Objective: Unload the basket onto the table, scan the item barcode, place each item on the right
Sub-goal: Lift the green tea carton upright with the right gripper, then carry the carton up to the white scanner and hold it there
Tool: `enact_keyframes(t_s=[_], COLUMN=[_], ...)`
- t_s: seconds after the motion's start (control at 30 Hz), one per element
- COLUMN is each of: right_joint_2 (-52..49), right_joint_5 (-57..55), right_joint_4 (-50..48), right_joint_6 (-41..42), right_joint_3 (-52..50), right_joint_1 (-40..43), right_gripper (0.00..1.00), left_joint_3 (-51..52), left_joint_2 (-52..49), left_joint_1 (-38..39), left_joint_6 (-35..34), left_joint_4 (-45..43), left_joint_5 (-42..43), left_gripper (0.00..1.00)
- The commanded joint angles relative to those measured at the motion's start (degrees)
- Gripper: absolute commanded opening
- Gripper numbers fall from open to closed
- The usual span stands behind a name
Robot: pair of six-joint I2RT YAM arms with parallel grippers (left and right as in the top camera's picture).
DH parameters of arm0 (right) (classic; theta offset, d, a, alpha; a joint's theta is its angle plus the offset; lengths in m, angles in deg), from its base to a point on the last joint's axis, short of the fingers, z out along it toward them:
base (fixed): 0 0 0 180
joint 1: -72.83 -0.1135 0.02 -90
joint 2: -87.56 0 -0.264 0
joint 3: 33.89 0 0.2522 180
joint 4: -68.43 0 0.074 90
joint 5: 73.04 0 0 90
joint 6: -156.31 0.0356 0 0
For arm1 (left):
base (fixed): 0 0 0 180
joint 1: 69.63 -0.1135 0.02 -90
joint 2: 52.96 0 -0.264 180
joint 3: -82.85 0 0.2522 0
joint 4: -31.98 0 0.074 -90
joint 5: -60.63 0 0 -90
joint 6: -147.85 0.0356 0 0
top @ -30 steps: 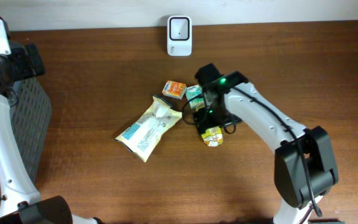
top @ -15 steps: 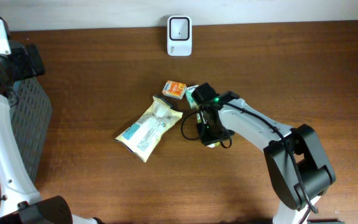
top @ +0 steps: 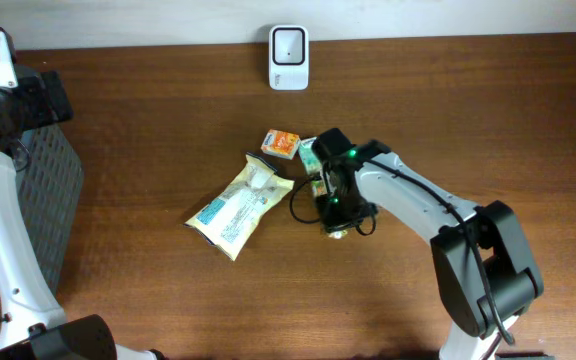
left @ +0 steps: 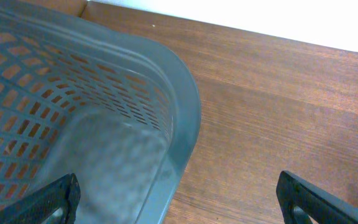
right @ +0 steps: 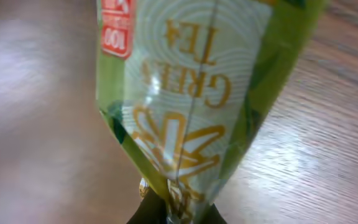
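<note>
Wide a second ago, the right gripper (top: pixel 332 205) now pinches shut on the edge of the green tea packet (right: pixel 185 93) at mid-table, near the white snack bag (top: pixel 238 205). The left gripper (left: pixel 179 202) hangs open above the grey basket (left: pixel 188 118), well apart from the scanner (top: pixel 289 44).
</note>
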Motion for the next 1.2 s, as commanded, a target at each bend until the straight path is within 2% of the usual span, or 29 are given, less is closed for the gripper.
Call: enact_keyframes(t_s=[0.0, 0.07, 0.3, 0.43, 0.5, 0.53, 0.63, 0.73, 0.83, 1.0, 1.1, 1.17], right_joint_2=[7.3, 13.6, 15.6, 15.6, 15.6, 15.6, 15.6, 15.6, 15.4, 10.9, 6.8, 3.0], right_joint_5=[19.6, 36.8, 65.4, 72.5, 72.0, 70.1, 54.6, 30.7, 14.9, -9.7, -20.3, -30.5], right_joint_4=[2.8, 3.1, -0.6, -3.5, -4.3, -4.5, -5.6, -5.4, -4.2, 7.2, 4.4, -3.8], right_joint_6=[-13.8, -23.5, -25.5, -23.7, -21.8, -21.0, -12.9, -5.9, -2.5, -5.0, -9.2, -12.5], right_joint_3=[4.8, 5.0, 5.0, 5.0, 5.1, 5.1, 5.1, 5.1, 8.2, 31.1, 36.8, 36.8], right_joint_1=[3.7, 7.8, 11.5, 11.5, 11.5, 11.5, 11.3, 10.4, 9.0, 6.2, 2.9, 0.7], right_gripper=[0.04, 0.04, 0.04, 0.04, 0.04, 0.04, 0.04, 0.04, 0.04, 0.04, 0.04, 0.04], left_joint_3=[-0.3, -0.3, -0.3, -0.3, -0.3, -0.3, -0.3, -0.3, -0.3, -0.3, -0.3, -0.3], left_joint_2=[1.0, 1.0, 1.0, 1.0, 1.0, 1.0, 1.0, 1.0, 1.0, 1.0, 1.0, 1.0], left_joint_1=[-0.2, -0.2, -0.2, -0.2, -0.2, -0.2, -0.2, -0.2, -0.2, -0.2, -0.2, -0.2], left_joint_6=[0.9, 0.9, 0.9, 0.9, 0.9, 0.9, 0.9, 0.9, 0.9, 0.9, 0.9, 0.9], left_joint_4=[-0.1, -0.1, -0.1, -0.1, -0.1, -0.1, -0.1, -0.1, -0.1, -0.1, -0.1, -0.1], left_joint_5=[-0.2, -0.2, -0.2, -0.2, -0.2, -0.2, -0.2, -0.2, -0.2, -0.2, -0.2, -0.2], left_gripper=[0.99, 0.99, 0.99, 0.99, 0.99, 0.99, 0.99, 0.99, 0.99, 0.99, 0.99, 0.99])
